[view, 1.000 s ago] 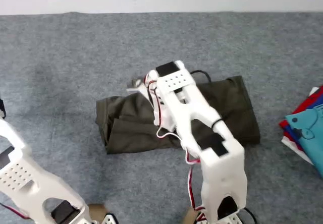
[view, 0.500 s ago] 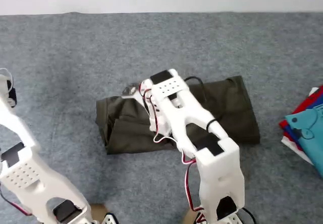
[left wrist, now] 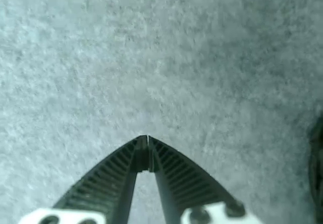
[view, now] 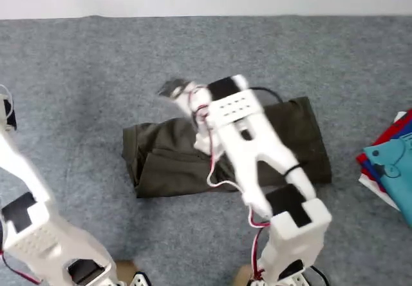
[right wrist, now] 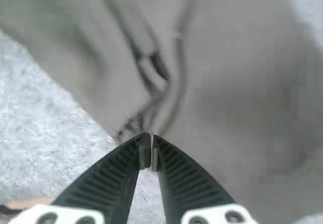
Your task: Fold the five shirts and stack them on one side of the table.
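Grey, felt-like table (view: 96, 60). One olive shirt (view: 161, 160) lies near the middle of it, spread sideways in a rough rectangle. The end nearer the left arm is bunched, with a flap folded over on itself and several creases. The other end lies flatter.

At the table's right-hand edge in the high view sits a stack of folded shirts (view: 386, 163), cut off by the frame: a teal one on top, red under it, white showing at the bottom. The stack is apart from the olive shirt, with bare table between them.

The right arm (view: 257, 151) stretches from the near edge across the olive shirt and covers its middle. The right pincer (view: 175, 90) is over the shirt's middle, toward its near edge, blurred in the high view. In the right wrist view the right pincer (right wrist: 146, 146) has its ribbed black tips pressed together, with only a hairline between them. They point at the border where the olive shirt (right wrist: 227, 82) meets the table. I cannot tell whether any cloth is caught in the tips.

The left arm (view: 32, 228) stands at the left side of the table, well apart from the olive shirt. In the left wrist view the left pincer (left wrist: 147, 148) is closed, tip against tip, holding nothing, over bare grey table. A dark sliver shows at that view's edge; I cannot tell what it is.
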